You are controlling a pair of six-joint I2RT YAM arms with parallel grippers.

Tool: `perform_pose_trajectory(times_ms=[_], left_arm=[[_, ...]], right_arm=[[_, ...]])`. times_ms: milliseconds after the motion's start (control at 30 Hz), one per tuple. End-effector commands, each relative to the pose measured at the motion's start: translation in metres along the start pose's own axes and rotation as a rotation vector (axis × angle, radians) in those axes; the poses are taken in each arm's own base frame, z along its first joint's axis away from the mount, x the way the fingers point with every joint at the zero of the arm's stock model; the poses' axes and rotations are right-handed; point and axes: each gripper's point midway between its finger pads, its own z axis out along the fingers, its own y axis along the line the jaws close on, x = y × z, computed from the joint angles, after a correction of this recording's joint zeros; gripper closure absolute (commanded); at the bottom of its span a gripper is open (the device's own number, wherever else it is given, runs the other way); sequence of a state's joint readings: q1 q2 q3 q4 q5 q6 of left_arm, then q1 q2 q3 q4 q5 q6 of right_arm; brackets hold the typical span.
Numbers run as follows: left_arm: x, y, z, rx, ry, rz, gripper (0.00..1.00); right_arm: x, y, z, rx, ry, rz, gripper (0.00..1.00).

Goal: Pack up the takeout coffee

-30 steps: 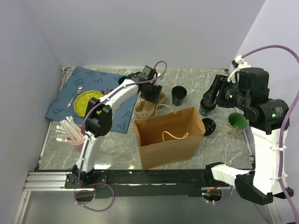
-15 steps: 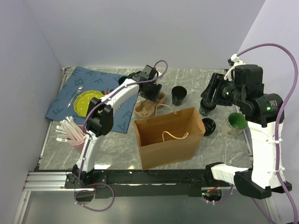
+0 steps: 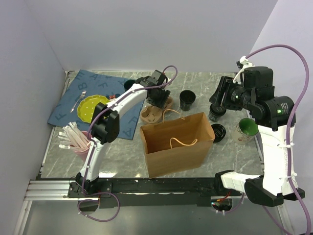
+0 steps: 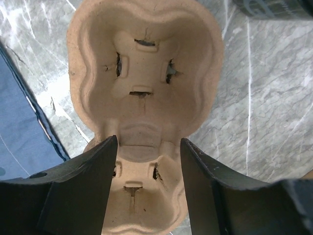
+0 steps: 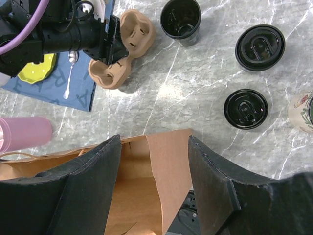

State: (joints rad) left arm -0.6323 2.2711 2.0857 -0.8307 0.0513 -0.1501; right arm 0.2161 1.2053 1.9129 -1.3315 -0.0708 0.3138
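The takeout coffee (image 5: 259, 46), a black cup with a black lid, stands on the marble right of the bag; in the top view (image 3: 214, 115) my right gripper partly covers it. My right gripper (image 3: 217, 105) (image 5: 154, 142) is open and empty, held high over the right edge of the open brown paper bag (image 3: 176, 142) (image 5: 146, 186). My left gripper (image 3: 157, 100) (image 4: 149, 142) is open, its fingers either side of the waist of the tan pulp cup carrier (image 4: 144, 73) (image 3: 155, 110) (image 5: 122, 49). An open black cup without a lid (image 3: 186, 99) (image 5: 181, 17) stands behind the bag.
A loose black lid (image 3: 218, 132) (image 5: 245, 108) lies beside a mug with a green inside (image 3: 247, 129) (image 5: 303, 110). A pink cup of straws (image 3: 76, 139) stands at the left. A blue mat (image 3: 73, 88) holds a yellow plate (image 3: 90, 107) and a spoon.
My right arm's wrist has shifted slightly left and back, its gripper still open above the bag's right side. My left gripper stays open over the carrier.
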Motion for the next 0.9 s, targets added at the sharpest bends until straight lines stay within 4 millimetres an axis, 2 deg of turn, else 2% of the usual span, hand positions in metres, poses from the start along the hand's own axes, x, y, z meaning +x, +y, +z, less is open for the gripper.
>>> perform_pose_trajectory(times_ms=[0,267,567,667,700,867], left_arm=[[-0.006,0.004,-0.001,-0.034,-0.015,0.019,0.41],[-0.003,0.007,0.006,-0.047,0.002,0.02,0.42],[-0.004,0.006,0.006,-0.021,-0.002,0.008,0.49],[-0.004,0.004,0.005,-0.013,-0.001,0.003,0.55],[-0.005,0.005,0.004,-0.012,-0.002,0.002,0.6],[-0.016,-0.003,-0.01,0.021,-0.029,-0.011,0.74]], right_arm=[[-0.013,0.005,-0.006,-0.02,-0.046,-0.03,0.35],[-0.02,0.007,0.001,-0.021,-0.039,-0.041,0.35],[-0.023,0.012,0.009,-0.035,-0.028,-0.038,0.35],[-0.022,0.012,0.011,-0.037,-0.025,-0.036,0.35],[-0.022,0.012,0.013,-0.037,-0.021,-0.035,0.35],[-0.023,0.012,0.012,-0.037,-0.022,-0.039,0.35]])
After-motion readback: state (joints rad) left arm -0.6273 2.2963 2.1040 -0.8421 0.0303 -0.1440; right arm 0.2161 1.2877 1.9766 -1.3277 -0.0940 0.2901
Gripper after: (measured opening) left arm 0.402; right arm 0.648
